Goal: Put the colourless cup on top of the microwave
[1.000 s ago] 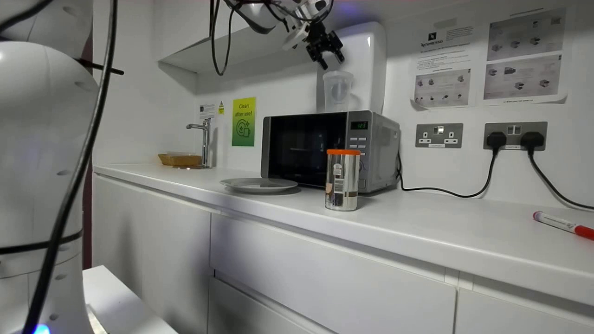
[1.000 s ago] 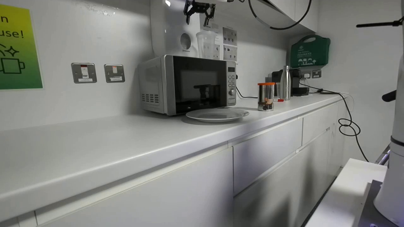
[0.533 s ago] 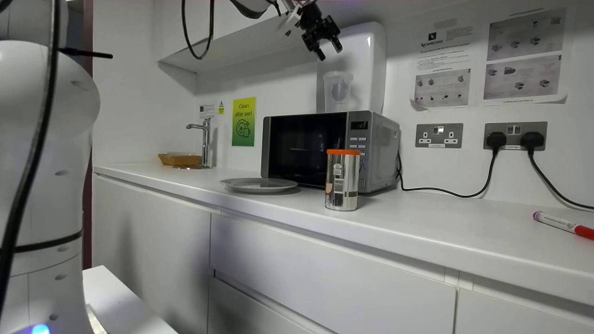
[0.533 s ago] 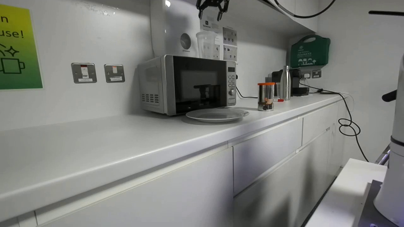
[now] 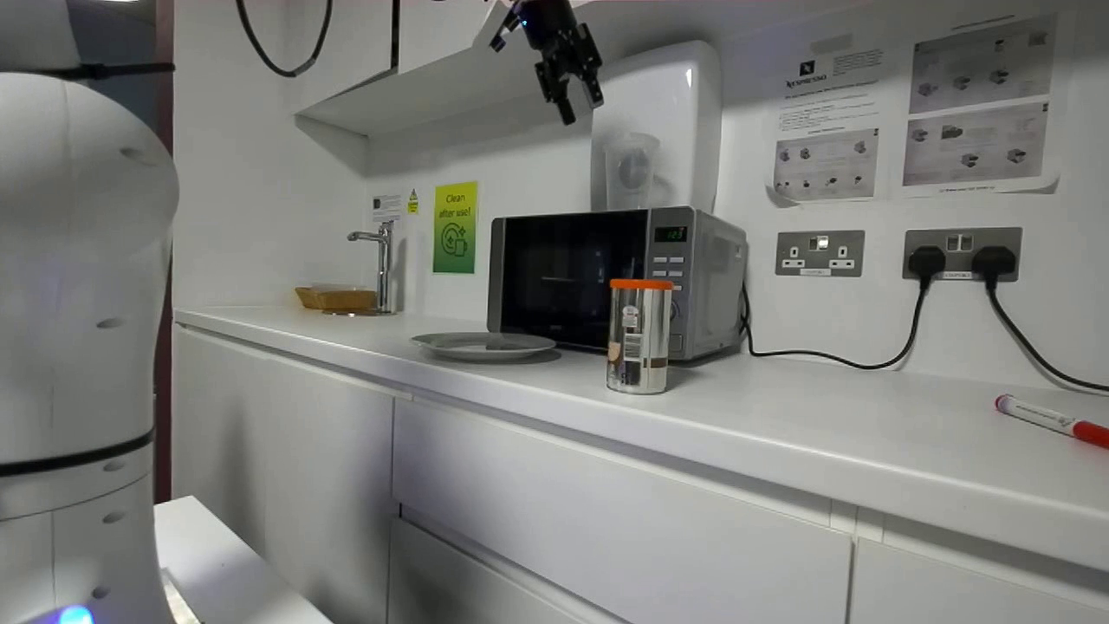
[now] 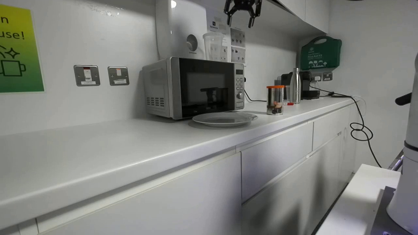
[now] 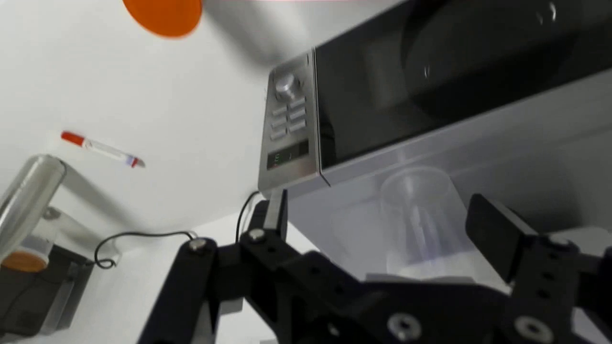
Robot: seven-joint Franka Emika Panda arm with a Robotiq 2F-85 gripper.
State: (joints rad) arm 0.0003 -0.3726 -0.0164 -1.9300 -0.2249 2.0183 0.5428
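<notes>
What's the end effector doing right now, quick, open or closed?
End effector: open, holding nothing; the colourless cup stands apart from it on the microwave.

There's one colourless cup [image 6: 213,46], one microwave [image 6: 203,89], one plate [image 6: 225,119].

The cup [image 6: 213,47] looks smooth and see-through, the microwave [image 6: 192,88] like satin metal round a glossy dark door [image 5: 567,277], the canister [image 5: 639,347] right of the glossy plate [image 5: 483,344] like shiny metal under a matt orange lid [image 5: 641,284]
</notes>
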